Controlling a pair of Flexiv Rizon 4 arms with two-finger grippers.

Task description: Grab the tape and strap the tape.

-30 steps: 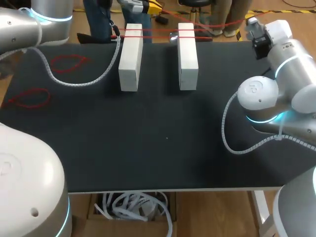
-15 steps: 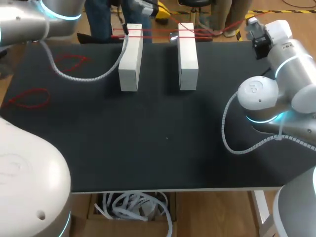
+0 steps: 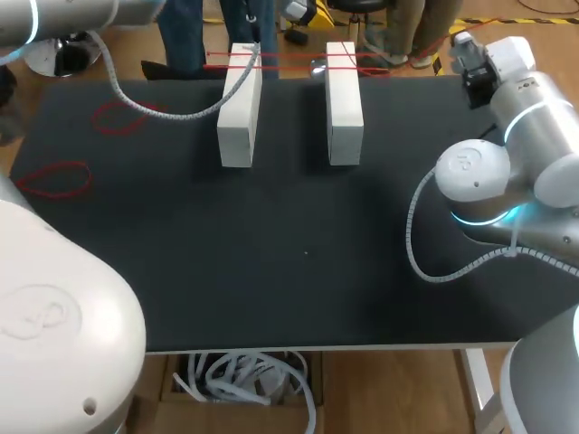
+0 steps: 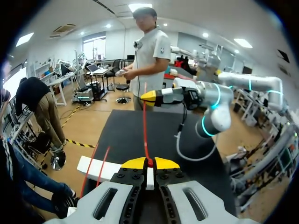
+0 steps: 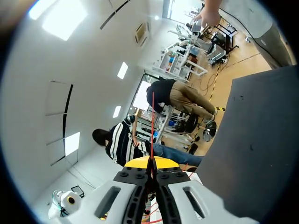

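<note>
Nearest on our bench (image 3: 298, 271), a loose red loop (image 3: 54, 178) lies at the left, with a second loop (image 3: 122, 117) beyond it. Farther on stand a left white block (image 3: 240, 108) and a right white block (image 3: 344, 108), with red tape (image 4: 144, 121) stretched across their far ends. Our left gripper (image 4: 149, 163) and right gripper (image 5: 152, 162) each pinch that tape, fingers almost together.

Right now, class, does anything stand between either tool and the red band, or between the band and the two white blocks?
Nothing visible does. The left tool and right tool are each shut on the red band, which already lies across the far ends of both white blocks.
</note>
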